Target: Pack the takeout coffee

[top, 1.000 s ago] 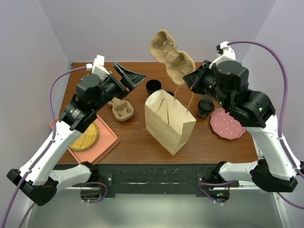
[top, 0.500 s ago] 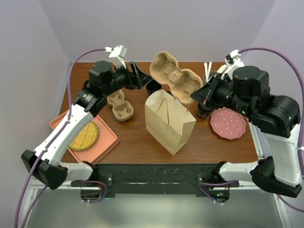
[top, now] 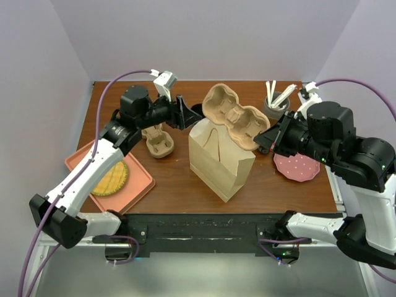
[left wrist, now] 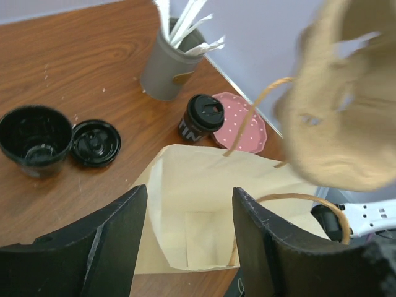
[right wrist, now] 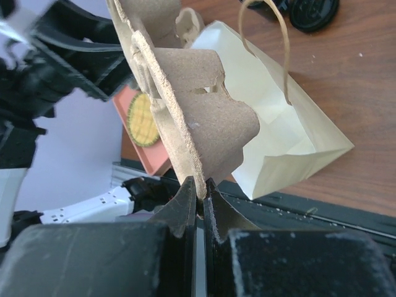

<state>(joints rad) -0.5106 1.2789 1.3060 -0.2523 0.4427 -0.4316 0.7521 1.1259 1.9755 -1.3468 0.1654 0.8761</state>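
Takeout coffee (left wrist: 203, 117): stands upright on the table (left wrist: 93, 62), lid on, at the 9 o'clock edge of the pink dotted plate (left wrist: 241, 124), touching or just beside it. Nothing grips it.

Left gripper (left wrist: 189, 198): jaws stand apart with nothing between them. It hangs just beside the back left corner of the paper bag (left wrist: 185, 210). In the left wrist view the coffee lies at 12 o'clock from this gripper, well apart, beyond the far rim of the bag. A lidless black cup (left wrist: 34, 139) and a loose black lid (left wrist: 96, 142) lie at 10 o'clock, side by side. A grey cup (left wrist: 164, 68) of white sticks stands at 11 o'clock of the coffee.

Right gripper (right wrist: 199, 189): jaws pinched tight on the rim of a pulp cup carrier (right wrist: 185, 105), which it holds in the air, tilted, over the bag. In the top view this gripper sits at 3 o'clock of the bag and hides most of the coffee, so the clearance between them cannot be judged
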